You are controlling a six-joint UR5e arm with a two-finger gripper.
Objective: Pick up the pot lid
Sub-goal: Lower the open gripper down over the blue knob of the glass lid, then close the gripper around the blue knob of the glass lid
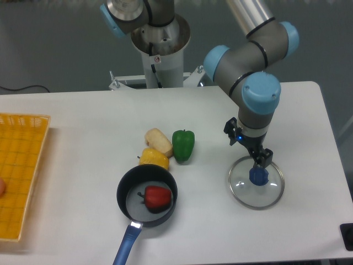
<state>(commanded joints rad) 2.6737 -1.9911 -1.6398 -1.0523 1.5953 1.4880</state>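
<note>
The pot lid [242,190] is a round glass disc with a metal rim and a blue knob [258,176], lying flat on the white table at the right. My gripper [261,161] points straight down over the lid's centre, its dark fingertips [265,157] well above the knob. The fingers are wide apart, so the gap between them is in view. The lid rests on the table.
A dark pan [128,194] with a blue handle holds a red pepper [158,197] left of the lid. A green pepper [183,145], a yellow pepper [154,158] and a pale bread-like piece [159,141] lie behind it. A yellow basket [19,171] stands at the left edge.
</note>
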